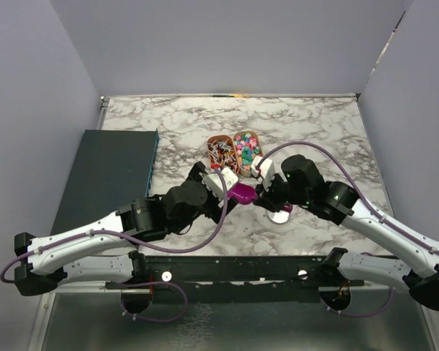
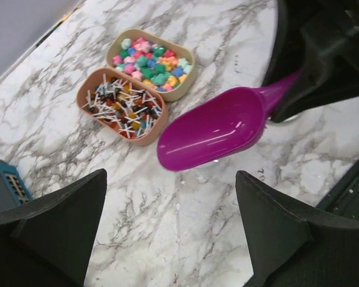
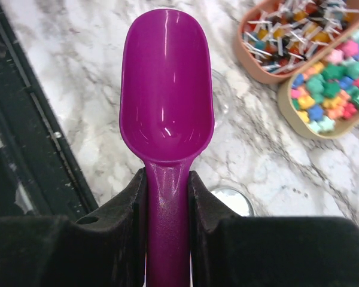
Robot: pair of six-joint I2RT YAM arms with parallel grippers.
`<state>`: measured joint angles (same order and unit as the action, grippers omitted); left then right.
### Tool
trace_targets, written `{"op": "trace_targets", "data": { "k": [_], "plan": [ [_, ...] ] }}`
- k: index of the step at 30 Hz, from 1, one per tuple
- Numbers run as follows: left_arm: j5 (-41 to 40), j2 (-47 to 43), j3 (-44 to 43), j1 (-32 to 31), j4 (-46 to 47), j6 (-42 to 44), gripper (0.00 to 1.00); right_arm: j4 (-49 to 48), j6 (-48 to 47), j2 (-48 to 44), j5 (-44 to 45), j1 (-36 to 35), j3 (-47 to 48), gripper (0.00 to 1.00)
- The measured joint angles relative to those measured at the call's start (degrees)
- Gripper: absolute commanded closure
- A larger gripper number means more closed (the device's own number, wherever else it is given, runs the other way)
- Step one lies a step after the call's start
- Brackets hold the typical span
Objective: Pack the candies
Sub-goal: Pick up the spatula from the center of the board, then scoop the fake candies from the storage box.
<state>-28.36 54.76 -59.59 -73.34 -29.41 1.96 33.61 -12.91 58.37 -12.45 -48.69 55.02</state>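
Note:
The candies [image 2: 149, 61] fill a beige oval tray [image 2: 185, 81]; they also show in the top view [image 1: 247, 146] and the right wrist view [image 3: 330, 91]. My right gripper [image 3: 167, 179] is shut on the handle of the purple scoop [image 3: 166, 89]. It holds the empty scoop level above the marble, bowl pointing away from the wrist. The scoop [image 1: 243, 193] sits just near of the trays. My left gripper [image 2: 170, 239] is open and empty over bare marble, close to the scoop's [image 2: 212, 128] bowl. A clear round rim [image 3: 220, 101] shows under the scoop, mostly hidden.
An orange tray [image 1: 221, 153] of stick sweets lies left of the candy tray. A white round lid [image 1: 282, 214] lies under my right gripper. A dark blue box [image 1: 106, 175] stands at the table's left side. Grey walls close in the sides and back.

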Motion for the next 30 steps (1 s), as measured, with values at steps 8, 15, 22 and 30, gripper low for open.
{"op": "trace_targets", "data": {
  "k": [8, 15, 22, 30],
  "plan": [
    [2.2, 1.6, 2.1, 14.2, 4.0, -4.7, 0.10, 3.0, 6.2, 4.2, 15.8, 0.0, 7.5, 0.99],
    [3.5, 2.0, 3.5, 20.4, 6.4, -7.9, 0.14, 10.7, 13.0, 11.8, 24.4, 0.9, 17.1, 0.99],
    [5.2, 1.1, 7.3, 23.5, 9.4, -10.1, 0.17, 18.1, 17.2, 20.1, 25.5, 4.9, 24.8, 0.99],
    [5.8, 0.8, 8.5, 25.3, 10.2, -12.1, 0.18, 24.5, 20.3, 29.7, 23.4, 10.9, 32.7, 0.99]
  ]
}}
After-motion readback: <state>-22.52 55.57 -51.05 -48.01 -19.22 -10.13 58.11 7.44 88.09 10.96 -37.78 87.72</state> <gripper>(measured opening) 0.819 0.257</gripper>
